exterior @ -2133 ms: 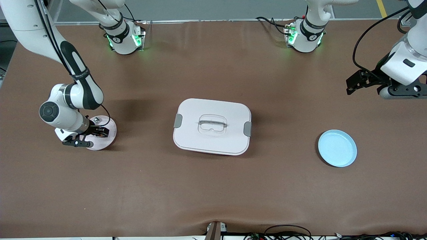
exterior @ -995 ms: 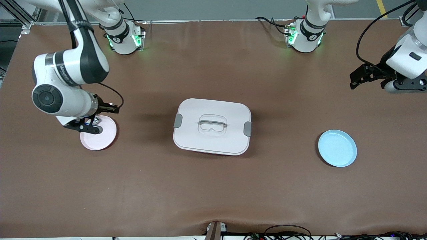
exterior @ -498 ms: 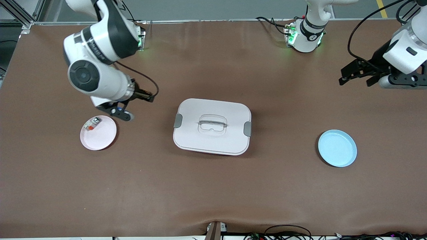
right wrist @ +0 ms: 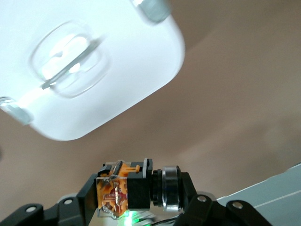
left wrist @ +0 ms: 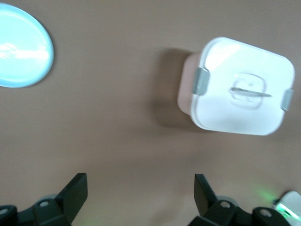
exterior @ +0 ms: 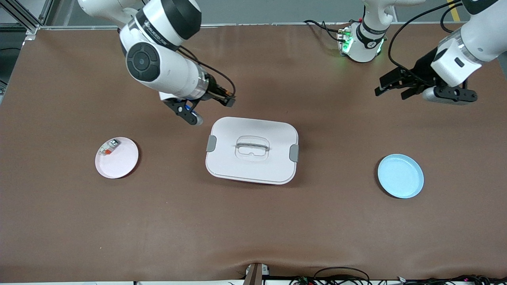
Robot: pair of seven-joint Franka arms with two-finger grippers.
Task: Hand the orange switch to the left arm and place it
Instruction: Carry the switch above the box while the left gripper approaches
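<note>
The orange switch [right wrist: 127, 190], a small black block with an orange face and a metal-ringed end, sits clamped between the fingers of my right gripper [right wrist: 138, 190]. In the front view that gripper [exterior: 225, 99] hangs in the air over bare table, just off the corner of the box [exterior: 252, 150] at the right arm's end. The box is white and lidded, with grey side clips and a recessed handle; it fills much of the right wrist view [right wrist: 94, 70]. My left gripper [exterior: 386, 88] is open and empty, up over bare table toward the left arm's end. Its wrist view shows the box [left wrist: 240, 87].
A pink plate [exterior: 117, 157] toward the right arm's end carries a small white piece with a red-orange mark [exterior: 109, 147]. A light blue plate [exterior: 400, 176] lies toward the left arm's end and shows in the left wrist view [left wrist: 19, 47].
My right arm has risen from the pink plate and swung toward the box, still shut on the switch. My left gripper has drifted toward the middle of the table, staying open.
</note>
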